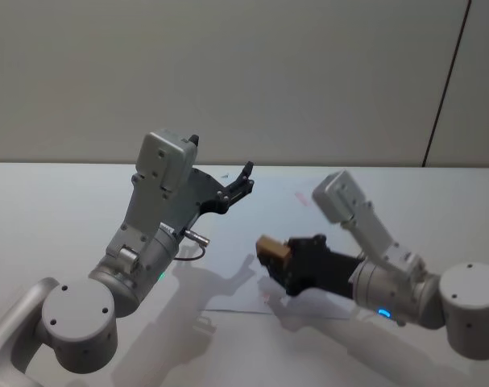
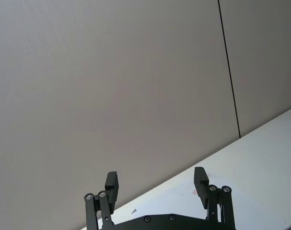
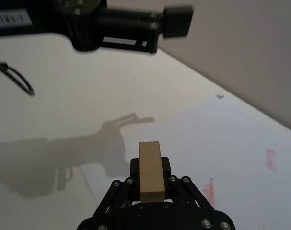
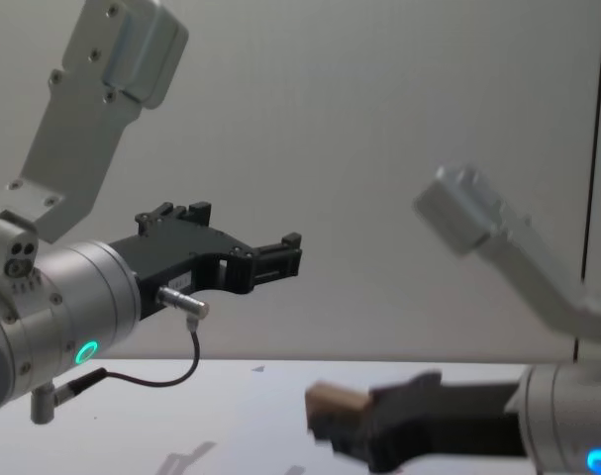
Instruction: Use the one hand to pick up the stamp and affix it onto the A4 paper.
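Stamp [image 3: 150, 171] is held endwise between the jaws of the right gripper [image 1: 271, 256], low centre of the head view, above the paper [image 3: 231, 143]. Plain tan wood block, square-edged, matt: judged light, stiff, not fragile. Its flat long sides are judged the best hold. Paper is thin and faintly red-marked, and may slide on the smooth white desk [image 1: 51, 210]. Left gripper [image 2: 156, 184] is raised at left, jaws wide, empty.

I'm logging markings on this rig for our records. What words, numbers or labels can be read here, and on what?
No text can be read.
White label on the body of the left gripper: dark characters, too blurred to read.
Red stamped marks on the A4 paper: too faint to read.
Stamp in the right gripper: no text on its visible faces.
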Controlling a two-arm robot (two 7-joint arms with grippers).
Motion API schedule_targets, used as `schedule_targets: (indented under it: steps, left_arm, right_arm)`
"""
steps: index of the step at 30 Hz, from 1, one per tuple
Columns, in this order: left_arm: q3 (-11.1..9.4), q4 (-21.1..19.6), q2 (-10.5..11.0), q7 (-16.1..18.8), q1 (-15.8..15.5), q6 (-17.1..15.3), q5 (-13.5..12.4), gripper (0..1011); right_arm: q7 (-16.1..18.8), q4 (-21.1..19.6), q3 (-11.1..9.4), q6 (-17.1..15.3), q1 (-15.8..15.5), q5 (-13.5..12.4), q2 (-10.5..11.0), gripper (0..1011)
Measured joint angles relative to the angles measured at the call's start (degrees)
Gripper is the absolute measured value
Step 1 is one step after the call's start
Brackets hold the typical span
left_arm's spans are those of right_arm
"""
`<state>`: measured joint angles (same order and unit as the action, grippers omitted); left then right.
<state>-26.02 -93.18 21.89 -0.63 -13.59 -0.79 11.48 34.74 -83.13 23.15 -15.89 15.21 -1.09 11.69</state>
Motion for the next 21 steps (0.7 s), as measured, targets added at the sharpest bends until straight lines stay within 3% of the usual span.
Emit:
schedule_targets:
  steps: [10, 21]
  left_arm:
    - [0.0, 0.0, 0.0, 0.0, 0.0, 0.0, 0.0, 1003]
    - [0.0, 0.0, 0.0, 0.0, 0.0, 0.0, 0.0, 1003]
  right_arm:
    - [-4.2, -5.1, -2.3, -0.2, -0.5, -5.9, 1.4, 221]
    - [-8.2, -10.5, -5.6, -2.6, -3.7, -10.9, 5.9, 221]
